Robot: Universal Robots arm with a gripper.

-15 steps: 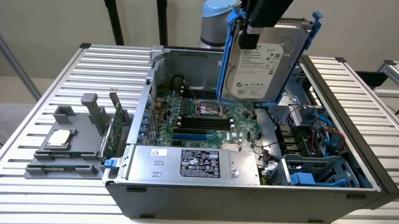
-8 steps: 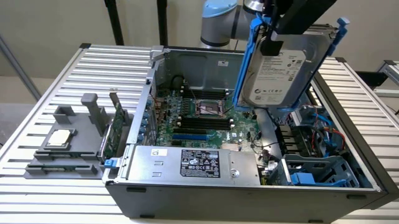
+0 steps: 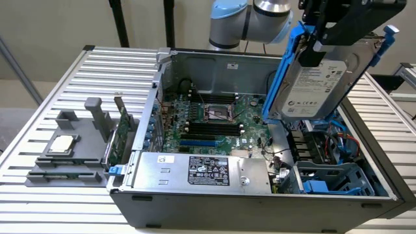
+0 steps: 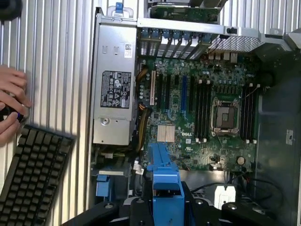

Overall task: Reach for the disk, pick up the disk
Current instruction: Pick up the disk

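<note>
The disk (image 3: 317, 87), a silver-grey hard drive with a white label in a bright blue frame (image 3: 289, 63), hangs tilted in the air above the open computer case, over its side at the exterior view's right. My gripper (image 3: 325, 46) is shut on its upper end, black fingers (image 3: 312, 54) pressing the drive. In the wrist view, the blue frame (image 4: 164, 181) sticks out between my gripper (image 4: 165, 209) and hides the drive's face. Far below lies the motherboard (image 4: 202, 117).
The open case (image 3: 260, 202) holds the motherboard (image 3: 217, 124), a silver power supply with a black label (image 3: 204, 171) and a blue drive bay (image 3: 331, 183). A grey tray with a small chip (image 3: 63, 144) lies at the exterior view's left. A keyboard (image 4: 30, 174) and a person's hand (image 4: 11, 101) are beside the case.
</note>
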